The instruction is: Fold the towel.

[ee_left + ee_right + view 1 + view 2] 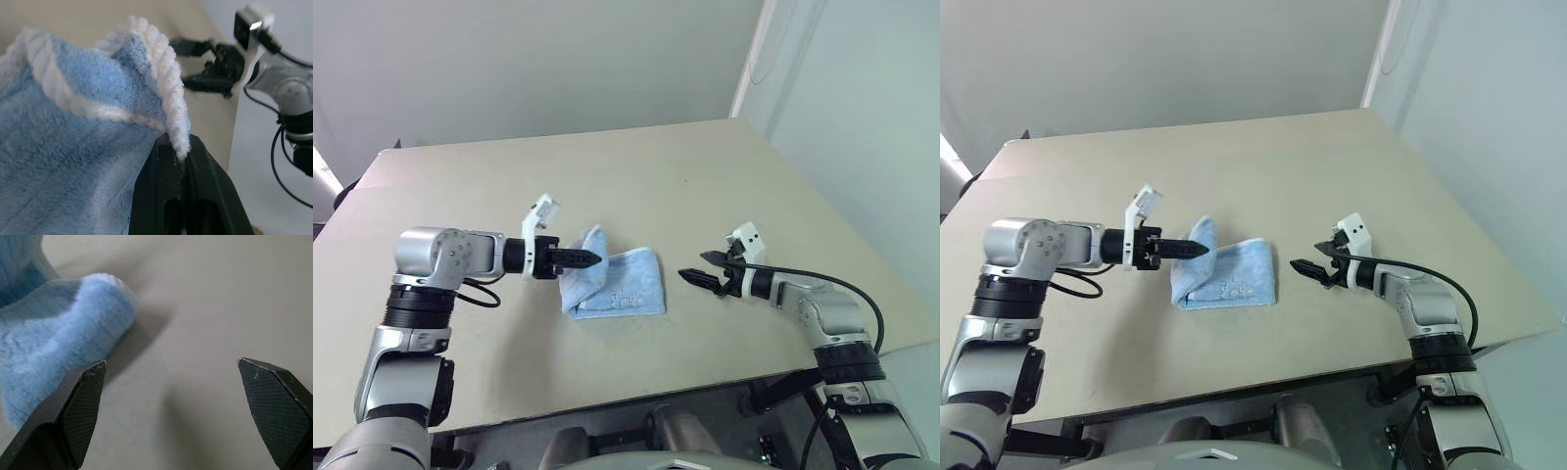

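Right pincer [697, 269], nearest the viewer — its two black fingers spread wide apart and holding nothing, poised low over the bare worktop [724, 176] just beside the right edge of the towel [625, 284]. The towel, light blue with white edging, lies near the middle of the beige worktop, partly doubled over, its lower layers flat. Left pincer [595, 258] — fingers pressed together on the towel's white-edged border, holding that edge raised above the rest of the cloth, the pincer pointing toward the right arm. Beyond the towel, the worktop stretches to a pale wall [558, 59].
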Robot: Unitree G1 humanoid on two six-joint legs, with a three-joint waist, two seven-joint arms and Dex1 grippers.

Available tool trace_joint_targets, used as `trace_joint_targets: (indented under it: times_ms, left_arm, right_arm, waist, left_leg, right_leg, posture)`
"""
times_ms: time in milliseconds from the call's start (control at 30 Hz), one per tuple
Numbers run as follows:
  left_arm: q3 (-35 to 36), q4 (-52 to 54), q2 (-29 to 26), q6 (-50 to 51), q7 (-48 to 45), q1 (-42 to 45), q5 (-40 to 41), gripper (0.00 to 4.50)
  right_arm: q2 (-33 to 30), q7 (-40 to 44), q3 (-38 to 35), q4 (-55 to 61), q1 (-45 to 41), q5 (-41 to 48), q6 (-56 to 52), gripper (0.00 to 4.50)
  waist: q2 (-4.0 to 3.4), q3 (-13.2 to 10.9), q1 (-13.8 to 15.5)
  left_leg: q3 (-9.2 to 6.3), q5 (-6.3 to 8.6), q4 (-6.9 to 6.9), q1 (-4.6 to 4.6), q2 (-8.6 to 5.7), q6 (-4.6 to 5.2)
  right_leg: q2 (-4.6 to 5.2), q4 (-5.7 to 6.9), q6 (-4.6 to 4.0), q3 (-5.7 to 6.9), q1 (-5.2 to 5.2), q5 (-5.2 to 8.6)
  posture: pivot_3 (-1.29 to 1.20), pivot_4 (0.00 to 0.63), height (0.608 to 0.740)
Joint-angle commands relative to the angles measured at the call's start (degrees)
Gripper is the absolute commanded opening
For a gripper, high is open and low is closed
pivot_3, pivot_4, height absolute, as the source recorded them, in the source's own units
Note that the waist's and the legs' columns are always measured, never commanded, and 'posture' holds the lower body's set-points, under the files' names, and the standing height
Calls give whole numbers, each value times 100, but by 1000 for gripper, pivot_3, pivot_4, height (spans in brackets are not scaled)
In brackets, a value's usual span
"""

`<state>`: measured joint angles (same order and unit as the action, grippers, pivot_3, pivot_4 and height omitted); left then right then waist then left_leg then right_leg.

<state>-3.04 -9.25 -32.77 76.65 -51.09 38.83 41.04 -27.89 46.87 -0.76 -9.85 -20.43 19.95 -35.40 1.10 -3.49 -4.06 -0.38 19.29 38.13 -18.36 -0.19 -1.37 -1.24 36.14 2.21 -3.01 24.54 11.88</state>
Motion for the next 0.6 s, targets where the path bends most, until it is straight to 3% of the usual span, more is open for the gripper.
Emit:
trace_joint_targets:
  times_ms: [33,500,600]
  left_arm:
    - [-226,-122,183,-274,-21,288,-196,21]
    - [-479,-554,1071,-541,21,412,-484,21]
    - [-449,-507,1128,-514,-37,398,-439,1057]
  right_arm:
    - [3,-136,-214,357,43,123,26,4500]
    - [-73,-355,-283,152,66,74,-85,4500]
    - [-104,-307,-238,142,50,64,-101,4500]
  waist:
    - [0,0,11]
    - [0,0,6]
    - [0,0,3]
  left_leg:
    - [-1,0,0,0,-1,0]
    - [2,0,4,1,-6,0]
    - [2,0,4,1,-6,0]
  right_leg:
    - [0,1,0,1,0,0]
    - [1,-1,1,-6,-5,0]
    - [1,-1,1,-5,-5,1]
  posture:
    - [0,0,740]
    - [0,0,740]
    - [0,0,740]
